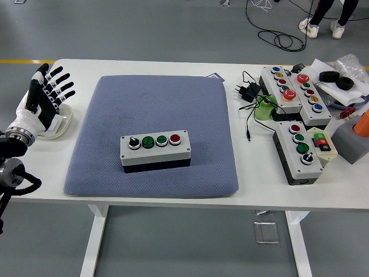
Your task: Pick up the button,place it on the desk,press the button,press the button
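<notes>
A grey button box with a black selector, two green buttons and a red button lies on the blue-grey pad, near its front middle. My left hand is at the table's left edge, well left of the pad, held up with its fingers spread and holding nothing. My right hand is out of view.
A white dish sits under my left hand. Right of the pad lie more button boxes, a black power adapter with cable, a green object, a grey block and plastic bags. A person's legs stand beyond the table.
</notes>
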You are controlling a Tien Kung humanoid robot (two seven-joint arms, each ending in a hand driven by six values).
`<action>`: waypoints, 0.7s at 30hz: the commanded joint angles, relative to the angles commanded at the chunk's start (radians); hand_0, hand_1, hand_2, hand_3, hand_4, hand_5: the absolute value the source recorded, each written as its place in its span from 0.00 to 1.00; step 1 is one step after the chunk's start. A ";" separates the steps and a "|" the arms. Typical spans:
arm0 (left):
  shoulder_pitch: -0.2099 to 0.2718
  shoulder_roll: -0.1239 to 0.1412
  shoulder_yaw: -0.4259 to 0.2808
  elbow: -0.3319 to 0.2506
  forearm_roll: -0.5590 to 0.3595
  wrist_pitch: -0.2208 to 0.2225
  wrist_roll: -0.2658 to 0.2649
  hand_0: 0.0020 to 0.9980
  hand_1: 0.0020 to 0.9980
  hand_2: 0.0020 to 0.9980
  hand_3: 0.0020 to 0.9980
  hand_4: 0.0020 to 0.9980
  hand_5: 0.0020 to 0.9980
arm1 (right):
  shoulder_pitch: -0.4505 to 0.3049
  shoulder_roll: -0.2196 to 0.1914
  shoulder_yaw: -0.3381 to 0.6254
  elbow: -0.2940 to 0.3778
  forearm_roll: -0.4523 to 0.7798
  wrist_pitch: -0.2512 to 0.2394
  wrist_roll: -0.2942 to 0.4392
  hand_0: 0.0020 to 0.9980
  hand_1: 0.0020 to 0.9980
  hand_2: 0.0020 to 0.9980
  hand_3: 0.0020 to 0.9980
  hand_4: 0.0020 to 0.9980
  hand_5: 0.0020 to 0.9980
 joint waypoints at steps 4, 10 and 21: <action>-0.002 0.005 -0.004 -0.002 0.001 -0.008 -0.002 0.81 0.86 0.90 0.93 0.62 1.00 | 0.003 0.000 0.001 0.000 0.000 -0.001 0.001 0.63 0.44 0.62 0.57 0.31 0.23; -0.004 0.001 -0.008 -0.002 0.006 -0.021 -0.007 0.81 0.86 0.90 0.92 0.62 1.00 | 0.005 0.002 0.003 0.000 -0.007 0.001 0.000 0.63 0.44 0.62 0.57 0.31 0.23; 0.003 0.013 -0.026 -0.014 0.011 -0.033 -0.007 0.81 0.86 0.90 0.92 0.62 1.00 | 0.018 0.003 0.011 0.000 -0.028 0.005 0.002 0.64 0.44 0.62 0.57 0.31 0.23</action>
